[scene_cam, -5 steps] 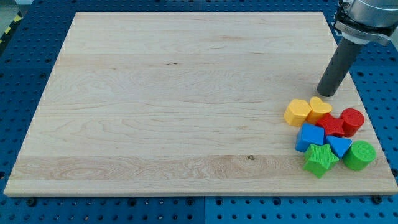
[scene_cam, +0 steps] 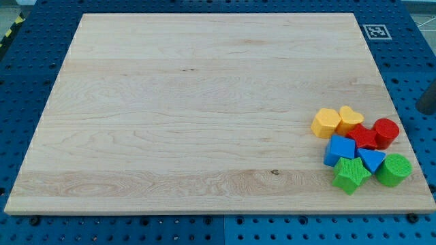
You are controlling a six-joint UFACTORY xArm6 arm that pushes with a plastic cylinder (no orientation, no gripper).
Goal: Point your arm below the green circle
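The green circle (scene_cam: 394, 169) stands at the board's lower right, last in a tight cluster of blocks. Touching it on its left are a blue triangle (scene_cam: 372, 160) and a green star (scene_cam: 351, 175). A red cylinder (scene_cam: 386, 131) stands just above it. Only a dark sliver of my rod shows at the view's right edge, off the board, with my tip (scene_cam: 426, 111) above and right of the red cylinder. It touches no block.
The cluster also holds a yellow hexagon-like block (scene_cam: 325, 122), a yellow heart (scene_cam: 351, 118), a red star (scene_cam: 363, 137) and a blue cube (scene_cam: 340, 150). The wooden board (scene_cam: 191, 102) lies on a blue perforated table. A black-and-white marker (scene_cam: 376, 30) sits at the top right corner.
My rod has moved right, from just above the yellow heart on the board to the view's right edge, off the board. The blocks have not moved.
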